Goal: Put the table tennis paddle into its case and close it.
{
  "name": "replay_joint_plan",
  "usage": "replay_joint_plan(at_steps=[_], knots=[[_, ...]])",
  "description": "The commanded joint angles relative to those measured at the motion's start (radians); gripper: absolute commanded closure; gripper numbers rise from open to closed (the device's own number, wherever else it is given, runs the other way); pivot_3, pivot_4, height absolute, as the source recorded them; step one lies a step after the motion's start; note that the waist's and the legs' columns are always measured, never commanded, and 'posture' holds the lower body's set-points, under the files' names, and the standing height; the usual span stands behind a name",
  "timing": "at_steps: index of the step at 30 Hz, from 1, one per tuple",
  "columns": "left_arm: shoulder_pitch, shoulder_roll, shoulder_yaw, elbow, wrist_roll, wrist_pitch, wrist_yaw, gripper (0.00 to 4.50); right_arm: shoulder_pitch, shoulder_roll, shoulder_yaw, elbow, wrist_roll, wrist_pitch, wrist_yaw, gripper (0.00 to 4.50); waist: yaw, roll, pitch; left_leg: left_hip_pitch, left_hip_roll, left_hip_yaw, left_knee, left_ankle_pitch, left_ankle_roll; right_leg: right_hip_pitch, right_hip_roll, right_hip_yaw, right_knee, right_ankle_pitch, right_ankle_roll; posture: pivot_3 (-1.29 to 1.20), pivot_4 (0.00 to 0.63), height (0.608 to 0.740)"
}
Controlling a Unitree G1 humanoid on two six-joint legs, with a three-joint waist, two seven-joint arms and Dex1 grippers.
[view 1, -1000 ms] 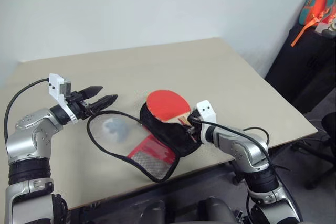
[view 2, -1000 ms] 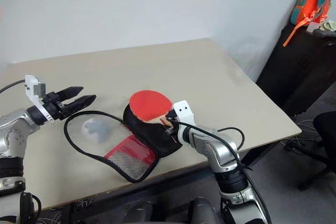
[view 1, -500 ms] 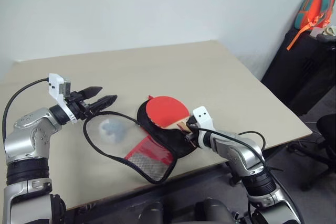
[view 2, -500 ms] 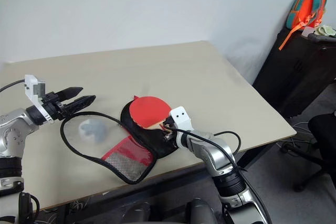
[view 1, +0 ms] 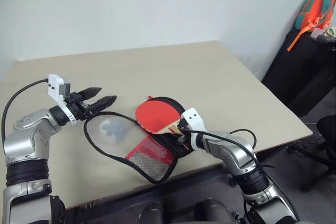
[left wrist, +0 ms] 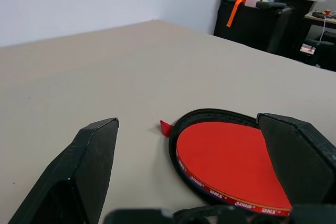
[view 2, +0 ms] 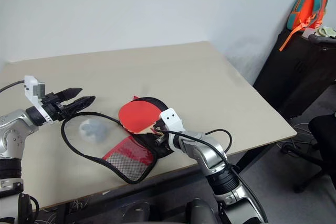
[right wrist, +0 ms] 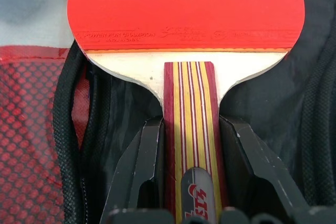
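The table tennis paddle (view 1: 154,115) has a round red face and a striped wooden handle (right wrist: 190,114). My right gripper (view 1: 181,132) is shut on that handle, one finger on each side. The blade hovers low over the black lining of the case (view 1: 169,101), which lies open on the table. The case's other half (view 1: 118,140) is spread towards the left, with a clear panel and a red mesh pocket (view 1: 149,156). My left gripper (view 1: 107,94) is open beside the flap's far edge, level with the table and holding nothing. From the left wrist, the paddle (left wrist: 226,161) sits inside the black rim.
The beige table (view 1: 199,72) has bare room behind and to the right of the case. Its front edge runs close under the case. A black cabinet (view 1: 310,66) with an orange and teal backpack (view 1: 315,6) stands off to the right.
My right gripper has carried the paddle to the left and a little lower, further over the case's black lining. The left arm has stayed still and open.
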Motion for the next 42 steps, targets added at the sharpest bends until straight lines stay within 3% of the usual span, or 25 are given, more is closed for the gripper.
replay_joint_plan(at_steps=[1, 20, 30, 31, 33, 39, 42], knots=[[-0.008, 0.022, 0.029, -0.037, -0.010, -0.012, 0.004, 0.00, -0.048, 0.010, -0.025, 0.021, -0.018, -0.054, -0.006, 3.37, 0.000, 0.000, 0.000, 0.000, 0.000, 0.000, 0.000, 0.000, 0.000, 0.000, 0.000, 0.000, 0.000, 0.000, 0.000, 0.00, 0.000, 0.715], [-0.020, 0.019, 0.013, -0.011, -0.005, -0.023, -0.008, 0.00, -0.024, -0.033, -0.038, 0.001, -0.036, -0.055, -0.021, 3.37, 0.001, 0.000, 0.000, 0.000, 0.000, 0.000, 0.001, 0.000, 0.000, 0.000, 0.000, 0.000, 0.001, 0.000, 0.000, 0.00, 0.000, 0.715], [-0.023, 0.015, 0.011, -0.006, -0.004, -0.025, -0.008, 0.00, -0.057, -0.001, -0.056, 0.061, -0.048, -0.068, -0.042, 3.37, 0.001, 0.000, 0.000, 0.000, 0.000, 0.000, 0.001, 0.000, 0.000, 0.000, 0.000, 0.000, 0.002, 0.000, 0.000, 0.00, 0.000, 0.715], [-0.023, 0.014, 0.011, -0.006, -0.005, -0.025, -0.008, 0.00, -0.063, 0.005, -0.061, 0.066, -0.047, -0.065, -0.045, 2.81, 0.001, 0.000, 0.000, 0.000, 0.000, 0.000, 0.001, 0.000, 0.000, 0.000, 0.000, 0.000, 0.002, 0.000, 0.000, 0.00, 0.000, 0.715], [-0.025, 0.014, 0.011, -0.005, -0.005, -0.025, -0.008, 0.00, -0.069, 0.009, -0.072, 0.064, -0.042, -0.055, -0.043, 2.35, 0.001, 0.000, 0.000, 0.000, 0.000, 0.000, 0.001, 0.000, 0.000, 0.000, 0.000, 0.000, 0.002, 0.000, 0.000, 0.00, 0.000, 0.715], [-0.018, 0.032, 0.018, -0.004, -0.012, -0.018, -0.033, 0.00, -0.053, -0.035, -0.137, -0.092, 0.013, 0.020, 0.005, 0.22, 0.001, 0.000, 0.000, 0.000, 0.000, 0.000, 0.001, 0.000, 0.000, 0.000, 0.000, 0.000, 0.002, 0.000, 0.000, 0.00, 0.000, 0.715], [-0.007, 0.058, 0.031, -0.004, -0.029, 0.009, -0.070, 0.00, -0.039, -0.099, -0.215, -0.240, 0.098, 0.080, 0.074, 0.02, 0.001, 0.000, 0.000, 0.000, 0.000, 0.000, 0.002, 0.000, 0.000, -0.001, 0.000, 0.000, 0.002, 0.000, 0.000, 0.00, 0.000, 0.715]])
